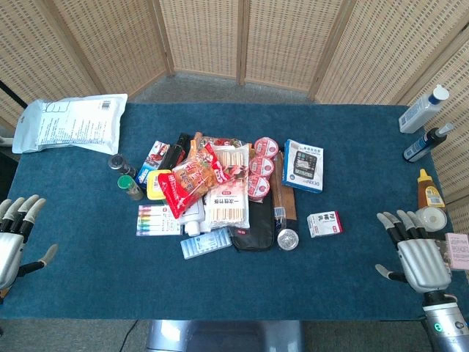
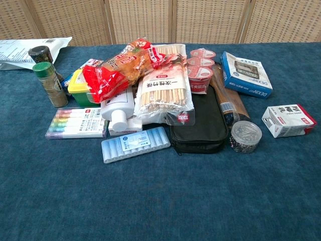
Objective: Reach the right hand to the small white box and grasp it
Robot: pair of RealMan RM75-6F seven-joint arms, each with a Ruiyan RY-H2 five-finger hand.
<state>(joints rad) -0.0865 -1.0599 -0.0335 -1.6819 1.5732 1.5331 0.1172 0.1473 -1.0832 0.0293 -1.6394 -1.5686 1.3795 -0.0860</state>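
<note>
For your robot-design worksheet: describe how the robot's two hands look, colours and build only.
Both the right hand and left hand have ribbed silver-grey backs and grey fingers with black sections. The right wrist is a grey cylinder bearing a small green mark.

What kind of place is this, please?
Probably a robot test or data-collection setup, not a home: a blue-covered table, woven folding screens behind it, and a mixed pile of goods including a small white box.
</note>
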